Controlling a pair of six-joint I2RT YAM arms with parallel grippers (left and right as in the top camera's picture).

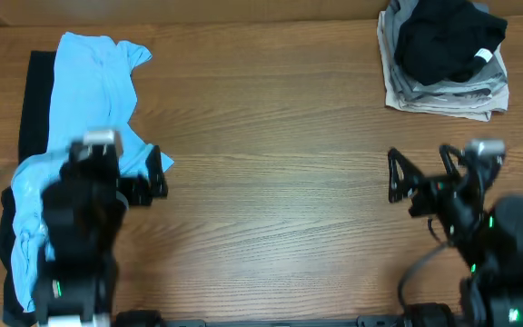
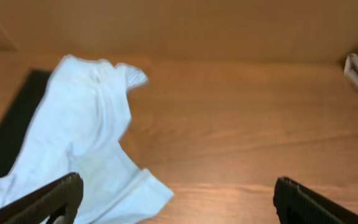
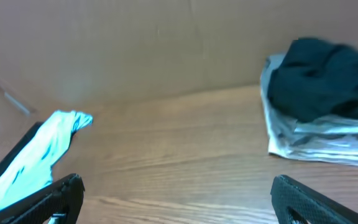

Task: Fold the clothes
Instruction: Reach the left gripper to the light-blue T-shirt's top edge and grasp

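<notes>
— Where do the clothes lie?

— The light blue T-shirt (image 1: pixel 98 82) lies bunched at the left end of the counter (image 1: pixel 271 136), on top of a black garment (image 1: pixel 34 100) that shows along its left edge. Its near part runs under the left arm (image 1: pixel 75 236), so the hem cannot be read.

— And the pincers?

— The left pincer (image 2: pixel 178 186) hangs wide, with nothing between its fingers, over the shirt's near right corner. The right pincer (image 3: pixel 178 183) is just as wide and empty, well apart from the shirt, with a folded stack (image 1: pixel 443 86) beyond it.

— What could go wrong?

— Probably a pinch that goes too deep and catches both layers, so the black garment gets dragged along. If the left pincer pulls alone, the shirt would likely slide instead of spreading, and a fold made on cloth this rumpled would lock the wrinkles in. The right arm, crossing over, could also meet the left.
</notes>
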